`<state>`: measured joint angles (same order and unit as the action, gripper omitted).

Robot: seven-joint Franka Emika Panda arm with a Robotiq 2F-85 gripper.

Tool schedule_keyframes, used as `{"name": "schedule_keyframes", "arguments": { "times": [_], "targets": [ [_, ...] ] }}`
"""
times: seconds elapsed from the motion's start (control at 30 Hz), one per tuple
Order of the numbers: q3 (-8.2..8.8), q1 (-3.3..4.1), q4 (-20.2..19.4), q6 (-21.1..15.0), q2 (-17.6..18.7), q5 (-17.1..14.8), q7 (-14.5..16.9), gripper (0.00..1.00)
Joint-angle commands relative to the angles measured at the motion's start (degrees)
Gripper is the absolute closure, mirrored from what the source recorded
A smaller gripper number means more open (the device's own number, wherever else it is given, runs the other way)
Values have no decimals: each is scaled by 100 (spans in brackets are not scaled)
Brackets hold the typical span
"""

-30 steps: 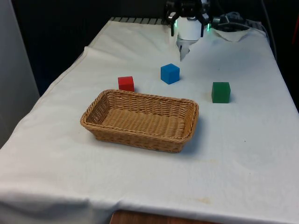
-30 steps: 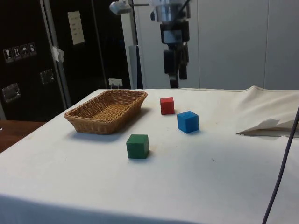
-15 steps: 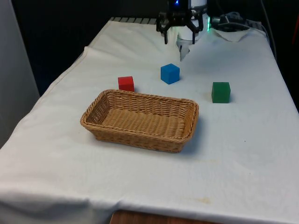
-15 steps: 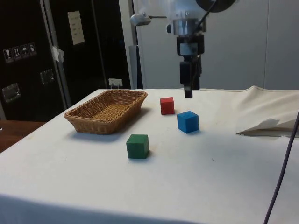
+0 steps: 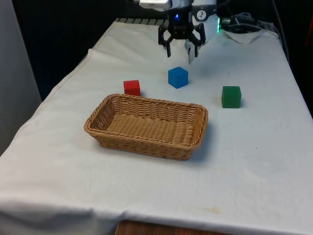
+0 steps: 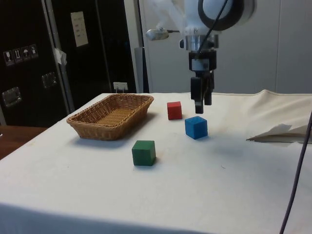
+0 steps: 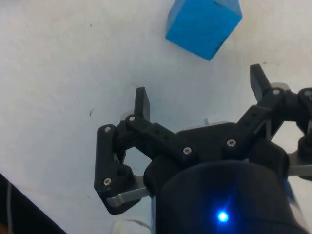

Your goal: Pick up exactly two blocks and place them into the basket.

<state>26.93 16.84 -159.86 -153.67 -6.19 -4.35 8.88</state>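
Observation:
Three blocks lie on the white cloth: a blue block [image 5: 178, 77] [image 6: 196, 127] [image 7: 204, 24], a red block [image 5: 132, 87] [image 6: 174, 110] and a green block [image 5: 231, 96] [image 6: 144, 152]. The wicker basket [image 5: 146, 126] [image 6: 110, 115] holds nothing. My gripper [image 5: 181, 51] [image 6: 201, 107] [image 7: 200, 90] hangs open well above the cloth, just behind the blue block as the front view has it, with nothing between its fingers. The red block lies at the basket's far corner, and the green block is apart at the front view's right.
Crumpled white paper or cloth [image 5: 242, 34] [image 6: 278, 132] lies at the far end of the table, with a dark cable [image 6: 297, 170] hanging beside it in the side view. The table's edges drop off on both long sides.
My gripper has come down and moved toward the blue block, from high at the table's far end to well above the cloth behind the block. The blocks and basket have not moved.

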Motion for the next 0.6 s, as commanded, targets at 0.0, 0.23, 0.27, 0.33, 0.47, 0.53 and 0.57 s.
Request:
{"name": "schedule_keyframes", "arguments": {
  "times": [0.0,0.23,0.27,0.33,0.47,0.53,0.57],
  "targets": [
    [11,52,-29,-92,6,-235,132,0],
    [-69,74,109,-212,304,-584,223,0],
    [-80,74,132,-218,344,-625,223,0],
    [-92,40,178,-183,430,-498,138,0],
    [-143,69,212,-264,498,-796,235,0],
    [-149,69,218,-281,539,-837,241,0],
    [-155,69,218,-298,567,-865,235,0]
  ]
}}
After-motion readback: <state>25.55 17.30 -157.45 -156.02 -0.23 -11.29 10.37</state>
